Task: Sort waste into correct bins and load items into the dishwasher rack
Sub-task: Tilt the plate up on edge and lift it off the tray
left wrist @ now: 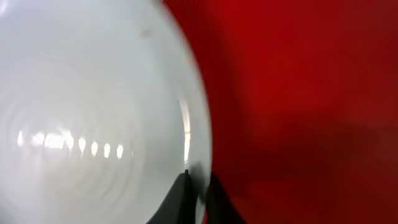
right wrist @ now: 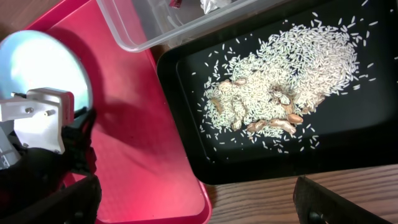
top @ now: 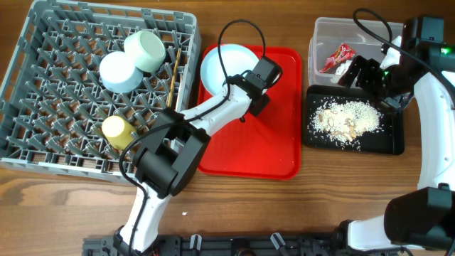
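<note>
My left gripper (top: 245, 89) is shut on the right rim of the white plate (top: 220, 67), which lies on the red tray (top: 263, 142). The left wrist view shows the plate's edge (left wrist: 93, 112) pinched between the fingers (left wrist: 198, 186). My right gripper (top: 361, 75) is open and empty above the seam between the clear tub (top: 334, 25) and the black tray (top: 387, 139). The tub holds the red wrapper (top: 338, 57) and white napkin (top: 346, 69). Food scraps (top: 348, 117) lie in the black tray. Two bowls (top: 146, 50) (top: 119, 71), the yellow cup (top: 117, 130) and chopsticks (top: 174, 71) are in the grey rack (top: 64, 92). The fork is out of view.
In the right wrist view, the open fingers (right wrist: 199, 205) hang over the black tray's near edge (right wrist: 261, 168), with the scraps (right wrist: 280, 87), the tub corner (right wrist: 137, 31), the red tray (right wrist: 143, 137) and the plate (right wrist: 37, 68) all in sight. Bare wooden table (top: 341, 192) lies in front.
</note>
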`<state>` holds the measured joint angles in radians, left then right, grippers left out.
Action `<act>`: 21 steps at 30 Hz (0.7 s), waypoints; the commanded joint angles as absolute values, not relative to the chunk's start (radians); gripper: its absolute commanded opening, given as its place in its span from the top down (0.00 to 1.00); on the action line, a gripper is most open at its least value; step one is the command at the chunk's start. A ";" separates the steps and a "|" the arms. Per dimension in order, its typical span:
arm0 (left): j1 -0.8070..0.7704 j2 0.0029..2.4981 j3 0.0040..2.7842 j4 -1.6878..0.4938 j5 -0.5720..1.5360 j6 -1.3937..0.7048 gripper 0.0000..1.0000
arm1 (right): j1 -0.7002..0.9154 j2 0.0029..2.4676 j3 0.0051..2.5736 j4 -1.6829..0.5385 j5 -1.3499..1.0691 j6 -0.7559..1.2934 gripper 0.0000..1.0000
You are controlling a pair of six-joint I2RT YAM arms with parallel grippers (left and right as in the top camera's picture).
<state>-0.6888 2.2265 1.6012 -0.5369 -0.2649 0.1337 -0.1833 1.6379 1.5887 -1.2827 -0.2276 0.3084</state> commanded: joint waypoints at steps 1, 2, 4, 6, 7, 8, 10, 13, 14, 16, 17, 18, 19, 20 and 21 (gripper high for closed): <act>-0.685 2.280 1.589 -0.554 -0.381 0.162 0.96 | -0.185 1.626 1.595 -1.285 -0.233 0.287 0.00; -0.688 2.280 1.590 -0.555 -0.397 0.178 0.96 | -0.184 1.626 1.595 -1.285 -0.233 0.287 0.00; -0.698 2.276 1.592 -0.553 -0.441 0.188 0.96 | -0.185 1.626 1.595 -1.285 -0.233 0.287 0.00; -0.709 2.268 1.592 -0.554 -0.460 0.197 0.96 | -0.185 1.626 1.595 -1.285 -0.233 0.287 0.00; -0.715 2.261 1.592 -0.555 -0.463 0.203 0.96 | -0.185 1.626 1.595 -1.285 -0.233 0.287 0.00; -0.721 2.251 1.593 -0.557 -0.466 0.203 0.96 | -0.185 1.626 1.595 -1.285 -0.233 0.287 0.00; -0.728 2.233 1.593 -0.558 -0.466 0.203 0.96 | -0.185 1.626 1.595 -1.285 -0.233 0.287 0.00; -0.739 2.197 1.593 -0.562 -0.466 0.203 0.96 | -0.185 1.626 1.595 -1.285 -0.233 0.287 0.01; -0.741 2.185 1.594 -0.566 -0.466 0.203 0.96 | -0.184 1.626 1.595 -1.285 -0.233 0.287 0.00; -0.744 2.164 1.594 -0.572 -0.466 0.203 0.96 | -0.185 1.626 1.595 -1.285 -0.233 0.288 0.00; -0.744 2.152 1.594 -0.575 -0.466 0.203 0.96 | -0.184 1.626 1.595 -1.285 -0.233 0.287 0.00; -0.744 2.140 1.594 -0.578 -0.466 0.202 0.96 | -0.185 1.626 1.595 -1.285 -0.233 0.288 0.00; -0.744 2.128 1.594 -0.580 -0.466 0.202 0.96 | -0.185 1.626 1.595 -1.285 -0.233 0.288 0.00; -0.744 2.114 1.594 -0.584 -0.466 0.203 0.96 | -0.184 1.626 1.595 -1.285 -0.233 0.288 0.00; -0.744 2.105 1.594 -0.588 -0.466 0.203 0.96 | -0.185 1.626 1.595 -1.285 -0.233 0.288 0.00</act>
